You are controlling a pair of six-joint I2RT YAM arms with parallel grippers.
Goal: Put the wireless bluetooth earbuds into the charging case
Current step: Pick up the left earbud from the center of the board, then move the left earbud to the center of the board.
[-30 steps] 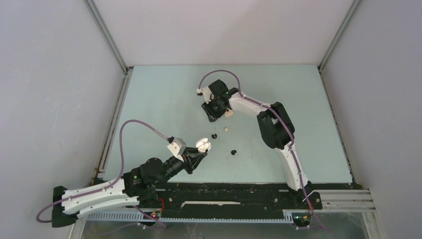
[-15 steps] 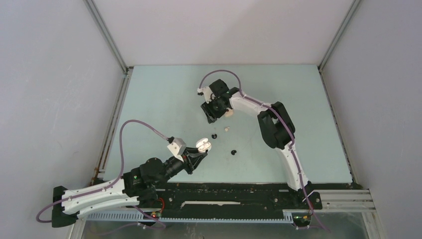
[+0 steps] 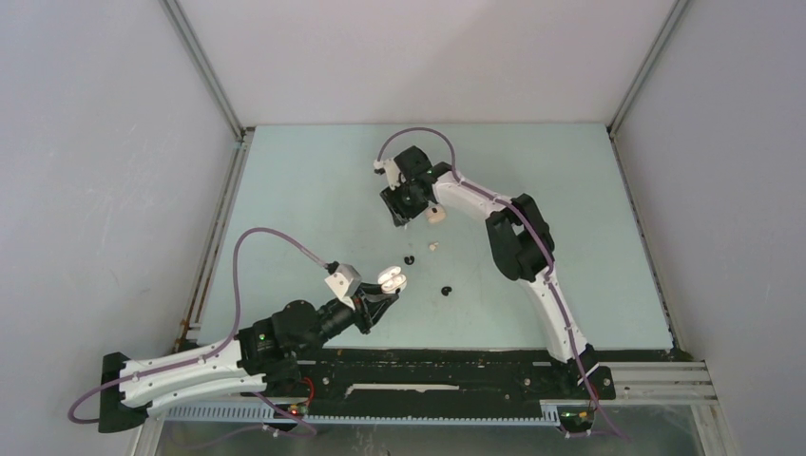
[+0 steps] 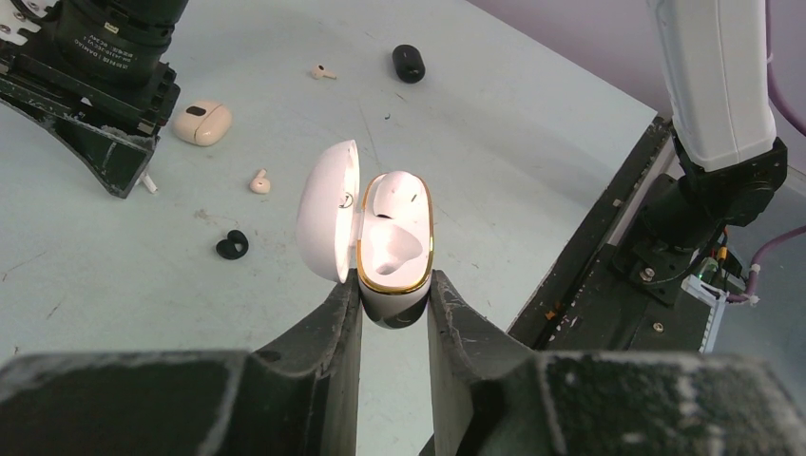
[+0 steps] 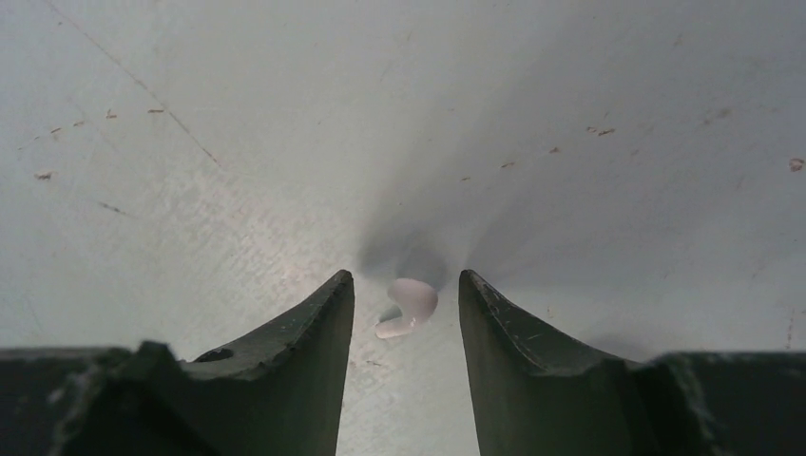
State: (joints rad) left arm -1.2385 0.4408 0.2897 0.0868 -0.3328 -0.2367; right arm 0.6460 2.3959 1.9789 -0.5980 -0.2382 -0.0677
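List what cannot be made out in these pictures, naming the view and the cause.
- Top view: the small white plastic earbud sits hidden under the right tool.
- Left wrist view: the left tool covers the base of the open glossy white charging case.
- Top view: a black plastic earbud is too small to show its shape.
- Top view: the right arm cuts off part of the beige pebble-shaped case.

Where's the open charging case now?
The charging case is clamped in the left gripper, left of centre near the table's front edge in the top view; a black earbud lies nearby.
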